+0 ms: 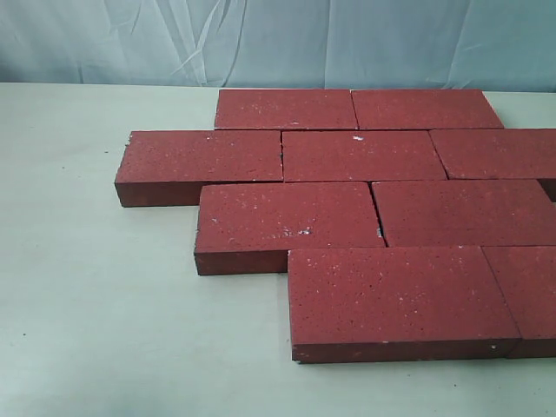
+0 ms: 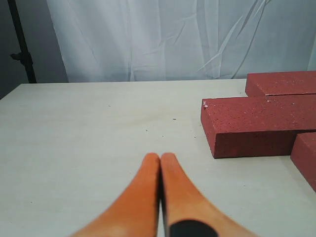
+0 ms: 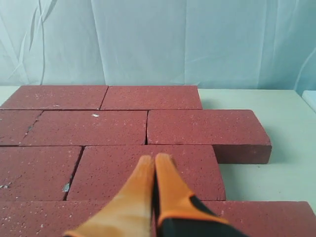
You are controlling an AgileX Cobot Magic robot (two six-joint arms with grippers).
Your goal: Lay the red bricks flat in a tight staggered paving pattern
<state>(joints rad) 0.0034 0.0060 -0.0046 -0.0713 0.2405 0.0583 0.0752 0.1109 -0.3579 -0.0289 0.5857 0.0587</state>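
Note:
Several dark-red bricks lie flat on the pale table in four staggered rows, edges touching with thin gaps. Neither gripper shows in the exterior view. In the left wrist view my left gripper is shut and empty, its orange fingers pressed together above bare table, apart from the ends of three bricks. In the right wrist view my right gripper is shut and empty, hovering over the brick in the third row from the back of that view.
A pale crumpled cloth backdrop hangs behind the table. Bare table top stretches to the left of the bricks. A dark stand rises beyond the table in the left wrist view.

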